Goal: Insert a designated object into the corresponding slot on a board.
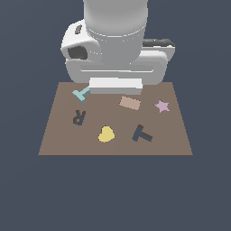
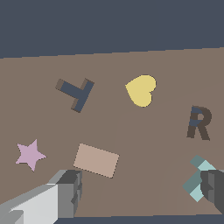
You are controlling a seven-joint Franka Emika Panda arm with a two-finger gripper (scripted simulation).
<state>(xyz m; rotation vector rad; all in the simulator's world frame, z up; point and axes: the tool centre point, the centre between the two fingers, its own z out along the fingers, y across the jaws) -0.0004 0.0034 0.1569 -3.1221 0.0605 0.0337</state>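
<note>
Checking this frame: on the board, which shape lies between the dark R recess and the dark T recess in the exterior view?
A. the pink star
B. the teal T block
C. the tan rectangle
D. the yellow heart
D. In the exterior view the yellow heart sits on the board between the dark R recess and the dark T recess; the other three shapes all lie elsewhere, nearer the arm.

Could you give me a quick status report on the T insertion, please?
Gripper open, above board. Teal T unheld, beside one finger. T slot empty, unobstructed.
</note>
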